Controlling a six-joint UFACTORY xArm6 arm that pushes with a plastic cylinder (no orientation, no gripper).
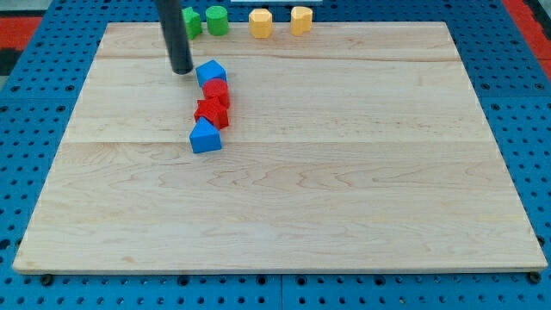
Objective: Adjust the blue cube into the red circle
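Note:
My tip (pixel 182 71) rests on the wooden board (pixel 344 172) near the view's top left, just left of a blue cube (pixel 211 73) and close to it. Directly below that cube sits a red round block (pixel 217 91), touching it. Below that is a red star-shaped block (pixel 209 113), and below it a second blue block (pixel 205 137). The four form a short column running down the view. The rod rises out of the view's top.
Along the board's top edge stand two green blocks (pixel 216 19), one partly hidden behind the rod (pixel 193 21), and two yellow blocks (pixel 260 22) (pixel 300 18). A blue pegboard surface (pixel 34 95) surrounds the board.

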